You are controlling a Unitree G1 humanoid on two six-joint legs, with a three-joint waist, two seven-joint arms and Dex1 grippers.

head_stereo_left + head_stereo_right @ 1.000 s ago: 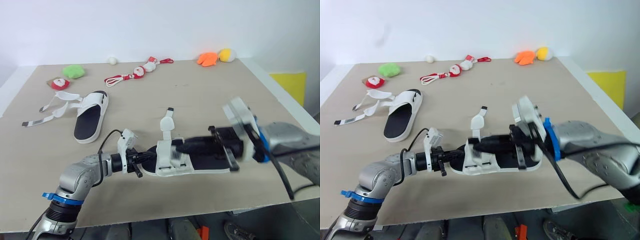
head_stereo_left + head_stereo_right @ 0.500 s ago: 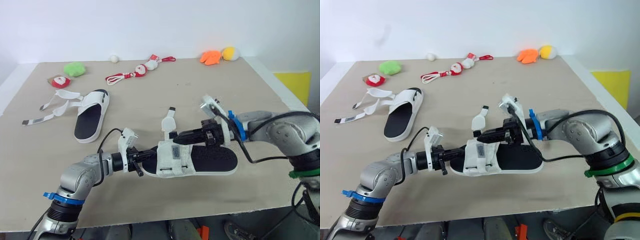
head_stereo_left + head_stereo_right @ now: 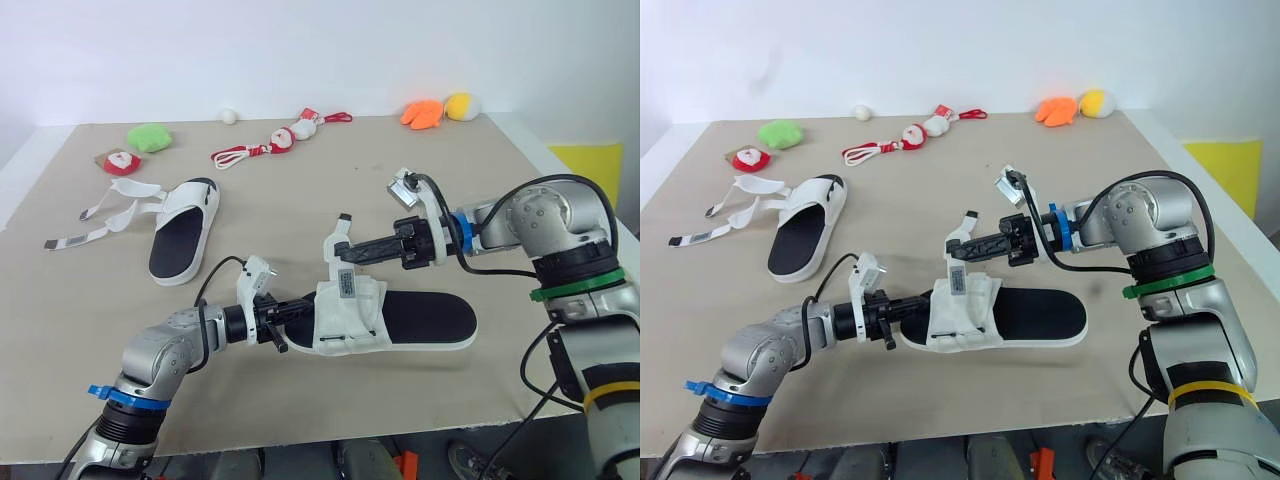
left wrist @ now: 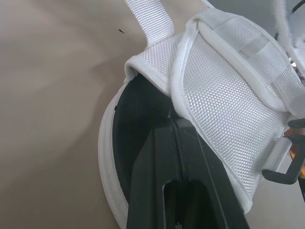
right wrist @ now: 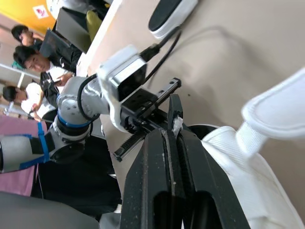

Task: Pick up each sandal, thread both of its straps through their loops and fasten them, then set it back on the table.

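The white webbing sandal with a black footbed (image 3: 430, 320) lies on the beige surface (image 3: 450, 180), its toe clamped by the left gripper (image 3: 277, 326). The right gripper (image 3: 347, 254) is closed on its upright white strap (image 3: 337, 238) — feed it flat and untwisted toward its loop (toe pinned meanwhile).

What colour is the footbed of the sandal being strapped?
Black footbed, white sole rim; clearest in the left eye view.

The sandal (image 3: 420, 322) at the left gripper (image 3: 286, 332) had a white woven upper and a black footbed. The strap (image 3: 335, 240) in the black right gripper (image 3: 348, 254) was white with a black tip.
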